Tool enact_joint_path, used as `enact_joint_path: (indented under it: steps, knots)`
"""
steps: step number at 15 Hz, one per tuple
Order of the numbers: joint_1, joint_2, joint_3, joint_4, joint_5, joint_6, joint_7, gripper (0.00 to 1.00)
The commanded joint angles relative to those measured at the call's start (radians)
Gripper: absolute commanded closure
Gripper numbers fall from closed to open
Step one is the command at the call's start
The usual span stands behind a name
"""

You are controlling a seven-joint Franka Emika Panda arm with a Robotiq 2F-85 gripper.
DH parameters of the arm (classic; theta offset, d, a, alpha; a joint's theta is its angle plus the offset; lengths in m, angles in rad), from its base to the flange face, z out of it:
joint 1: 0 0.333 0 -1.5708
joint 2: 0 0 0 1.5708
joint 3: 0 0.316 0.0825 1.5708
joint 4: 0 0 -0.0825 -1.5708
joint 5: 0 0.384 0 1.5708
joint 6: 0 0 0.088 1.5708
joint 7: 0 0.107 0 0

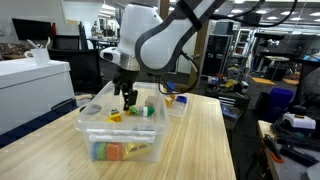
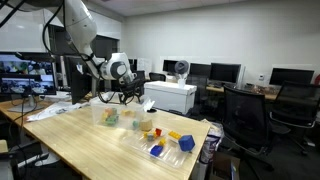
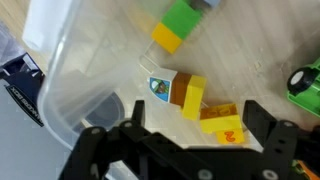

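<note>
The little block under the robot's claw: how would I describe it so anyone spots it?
On the long wooden table, look into the clear plastic bin below the open gripper. On its floor lies a yellow-and-brown block. Unlike the green-and-yellow block nearby, it carries a small picture sticker on one face.

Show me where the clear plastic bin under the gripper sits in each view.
Exterior view: the clear plastic bin is at lower centre, on the wooden table.
Exterior view: the bin is left of centre, the leftmost of the bins on the table.
Wrist view: its wall curves down the left side, with toy blocks inside.
Shared landmark: the gripper, open, above the bin.
</note>
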Motion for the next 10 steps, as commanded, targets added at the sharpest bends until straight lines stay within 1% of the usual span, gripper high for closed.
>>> enact_joint_path:
  steps: [1,3,4,5,7,8,10]
  knots:
    - [-0.025,0.000,-0.023,0.011,0.001,-0.023,0.042,0.00]
    - [-0.057,0.020,-0.030,0.036,0.022,-0.065,0.073,0.00]
    - [-0.071,0.033,-0.023,0.059,0.040,-0.112,0.084,0.00]
    - [-0.073,0.037,-0.021,0.068,0.048,-0.133,0.094,0.00]
    - [-0.079,0.067,-0.016,0.126,0.079,-0.225,0.112,0.00]
    - [-0.069,0.111,-0.030,0.180,0.090,-0.296,0.149,0.00]
    - [-0.068,0.149,-0.028,0.223,0.102,-0.362,0.183,0.00]
